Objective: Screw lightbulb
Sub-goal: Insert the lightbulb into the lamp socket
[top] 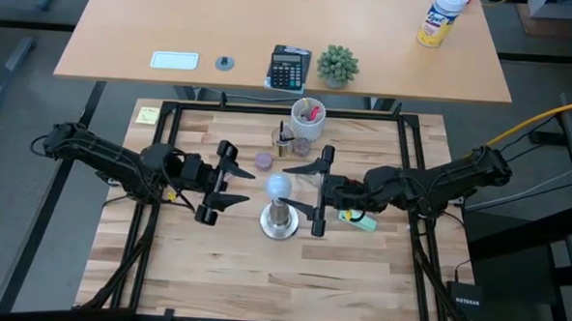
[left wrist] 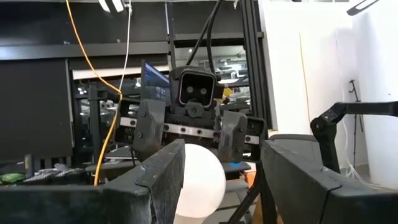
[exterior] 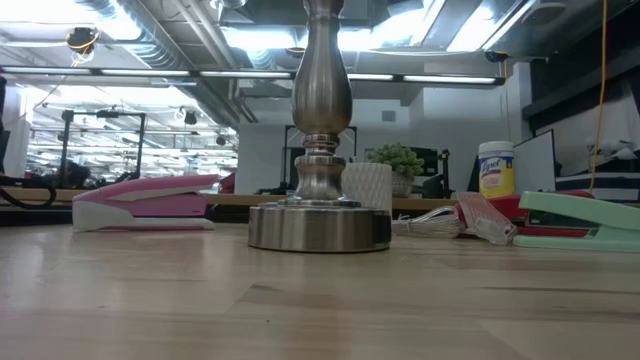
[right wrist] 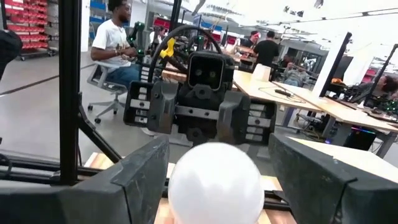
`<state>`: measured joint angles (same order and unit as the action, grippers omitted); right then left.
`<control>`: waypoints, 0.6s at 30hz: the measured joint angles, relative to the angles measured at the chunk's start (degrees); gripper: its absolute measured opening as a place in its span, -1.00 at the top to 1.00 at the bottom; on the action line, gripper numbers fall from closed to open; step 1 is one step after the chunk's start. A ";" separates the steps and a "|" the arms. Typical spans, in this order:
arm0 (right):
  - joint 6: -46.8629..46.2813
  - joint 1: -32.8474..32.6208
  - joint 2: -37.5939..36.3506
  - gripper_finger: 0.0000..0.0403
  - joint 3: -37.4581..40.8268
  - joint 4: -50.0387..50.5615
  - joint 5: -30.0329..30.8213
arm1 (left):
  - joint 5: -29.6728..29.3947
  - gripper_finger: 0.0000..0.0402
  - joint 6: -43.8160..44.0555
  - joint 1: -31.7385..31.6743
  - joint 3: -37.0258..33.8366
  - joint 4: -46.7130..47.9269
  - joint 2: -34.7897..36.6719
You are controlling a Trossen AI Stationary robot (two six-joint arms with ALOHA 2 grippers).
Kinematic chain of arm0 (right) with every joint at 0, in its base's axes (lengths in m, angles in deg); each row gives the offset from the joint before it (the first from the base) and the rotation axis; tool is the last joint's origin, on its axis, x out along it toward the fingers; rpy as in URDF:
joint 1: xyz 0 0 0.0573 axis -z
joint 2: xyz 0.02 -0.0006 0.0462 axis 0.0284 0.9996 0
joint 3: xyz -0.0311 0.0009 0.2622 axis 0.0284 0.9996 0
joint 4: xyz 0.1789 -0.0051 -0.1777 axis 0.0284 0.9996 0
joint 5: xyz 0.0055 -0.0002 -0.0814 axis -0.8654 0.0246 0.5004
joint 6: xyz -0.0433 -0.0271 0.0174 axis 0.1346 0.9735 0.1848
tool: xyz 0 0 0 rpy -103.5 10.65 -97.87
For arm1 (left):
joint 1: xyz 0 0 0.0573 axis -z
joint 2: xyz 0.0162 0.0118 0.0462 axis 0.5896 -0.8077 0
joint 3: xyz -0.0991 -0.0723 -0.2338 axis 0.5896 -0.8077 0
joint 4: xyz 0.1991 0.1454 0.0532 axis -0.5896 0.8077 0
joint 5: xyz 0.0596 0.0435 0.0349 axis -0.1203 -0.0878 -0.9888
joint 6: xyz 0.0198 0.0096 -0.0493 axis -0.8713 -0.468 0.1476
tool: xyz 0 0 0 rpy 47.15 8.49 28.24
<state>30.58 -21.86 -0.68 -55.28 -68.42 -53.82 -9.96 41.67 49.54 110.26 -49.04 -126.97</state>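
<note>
White and frosted, the small round glass lightbulb (top: 279, 185) sits atop the silver metal socket stand (top: 280, 221) at the middle of the pale wooden counter (top: 358, 280). I judge it light, smooth, slippery and fragile — best held gently across its widest part, not its crown. The left gripper (top: 229, 178) waits at its nine o'clock and the right gripper (top: 320, 192) at three o'clock, both with fingers spread open, holding nothing and not touching the bulb.
</note>
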 joint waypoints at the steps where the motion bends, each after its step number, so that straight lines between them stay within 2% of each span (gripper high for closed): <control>1: 0.22 0.00 0.00 -0.39 0.00 -0.59 -0.01 | 0.02 -0.01 0.02 0.00 0.00 0.02 0.00; 7: 0.32 0.00 0.00 -0.39 0.00 -1.90 -0.24 | 0.01 -0.01 0.16 0.00 0.00 0.06 0.00; 12: 0.33 -0.07 -0.62 -0.37 0.00 -2.72 -4.25 | 0.07 -0.01 0.20 0.04 0.00 0.04 0.00; 15: 0.33 -0.07 -1.19 -0.26 -0.02 -2.94 -7.12 | 2.11 -0.01 0.17 0.50 0.00 0.03 0.00; 18: 0.32 -0.07 -1.17 -0.05 -0.04 -2.63 -10.05 | 3.55 -0.01 0.04 1.42 0.00 0.51 0.00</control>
<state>30.90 -21.92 -1.84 -55.32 -71.05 -63.88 -6.40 41.71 50.96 110.26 -48.53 -126.97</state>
